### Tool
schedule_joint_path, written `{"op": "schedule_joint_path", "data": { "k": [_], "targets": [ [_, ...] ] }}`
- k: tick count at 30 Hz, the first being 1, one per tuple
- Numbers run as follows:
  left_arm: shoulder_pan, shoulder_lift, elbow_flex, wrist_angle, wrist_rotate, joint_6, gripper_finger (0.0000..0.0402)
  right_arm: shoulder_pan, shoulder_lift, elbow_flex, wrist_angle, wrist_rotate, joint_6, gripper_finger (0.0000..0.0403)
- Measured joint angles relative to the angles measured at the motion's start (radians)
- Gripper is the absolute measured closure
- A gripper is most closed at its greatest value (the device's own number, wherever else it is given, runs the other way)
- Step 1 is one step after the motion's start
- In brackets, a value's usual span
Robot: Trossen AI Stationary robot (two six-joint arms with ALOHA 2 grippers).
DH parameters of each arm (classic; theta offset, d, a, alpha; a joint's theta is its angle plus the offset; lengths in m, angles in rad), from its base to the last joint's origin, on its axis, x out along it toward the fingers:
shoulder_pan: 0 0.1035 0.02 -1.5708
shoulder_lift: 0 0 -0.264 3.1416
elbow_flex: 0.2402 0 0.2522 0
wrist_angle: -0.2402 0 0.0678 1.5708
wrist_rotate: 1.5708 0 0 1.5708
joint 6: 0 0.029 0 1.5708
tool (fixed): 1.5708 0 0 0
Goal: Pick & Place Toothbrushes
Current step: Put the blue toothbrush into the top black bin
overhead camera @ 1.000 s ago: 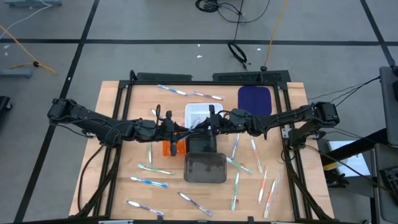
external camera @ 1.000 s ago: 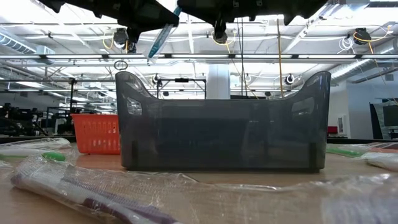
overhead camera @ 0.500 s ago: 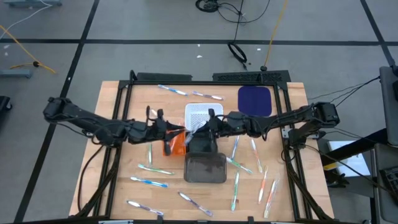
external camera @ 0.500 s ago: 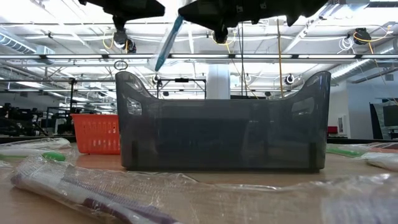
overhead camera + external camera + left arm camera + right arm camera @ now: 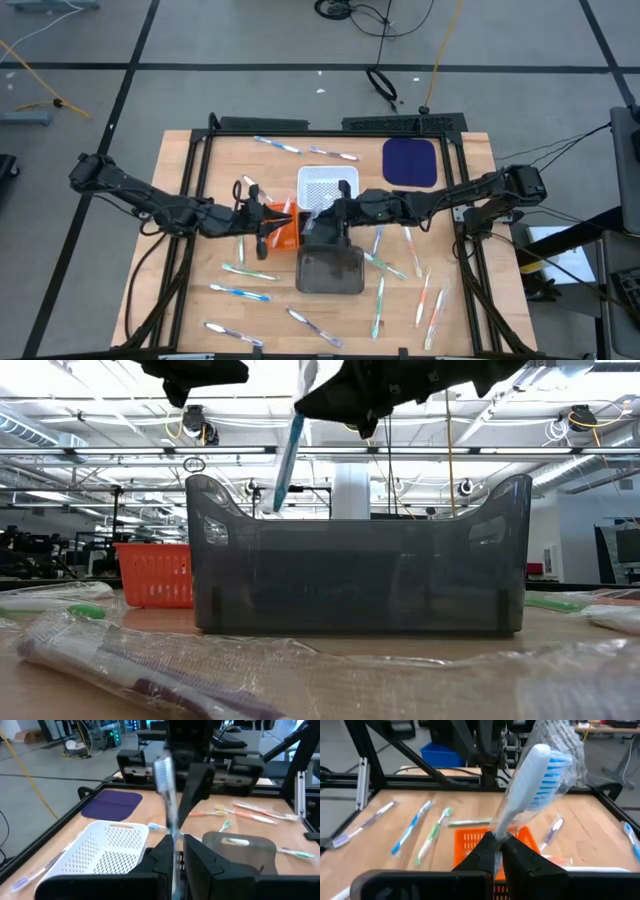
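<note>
Left gripper: your left jaws are clenched on a white brush. They hang above the surface, over the orange basket.
White brush: it stands nearly upright, head up, its handle running down between the jaws.
Right gripper: your right jaws are clamped on a blue brush. They hang just right of the orange basket, between the white basket and the gray bin.
Blue brush: wrapped in clear plastic, with blue bristles and its head tilted up. In the low view its handle points down at the bin's left rim without touching it.
Grippers: close together near the middle of the surface, but apart.
Gray bin: it sits in front of the white basket, nearer the front edge. You cannot tell from these views what is inside.
Loose brushes: many wrapped ones lie scattered left and right of the bin, and two lie near the back edge.
Purple mat: it lies flat at the back right.
</note>
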Motion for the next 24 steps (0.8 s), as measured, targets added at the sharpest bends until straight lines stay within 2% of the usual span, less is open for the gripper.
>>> {"op": "schedule_joint_path", "data": {
  "k": [4, 13, 24],
  "targets": [
    [0.000, 0.000, 0.000, 0.005, 0.000, -0.003, 0.0360, 0.004, 0.000, -0.036, 0.042, 0.029, 0.006, 0.0394],
    [0.002, 0.000, 0.000, 0.005, 0.000, -0.002, 0.0360, 0.003, 0.000, -0.198, 0.292, 0.052, 0.095, 0.0394],
    [0.003, 0.000, 0.000, 0.006, 0.000, 0.003, 0.0360, 0.004, 0.000, -0.283, 0.385, 0.074, 0.149, 0.0394]
  ]
}}
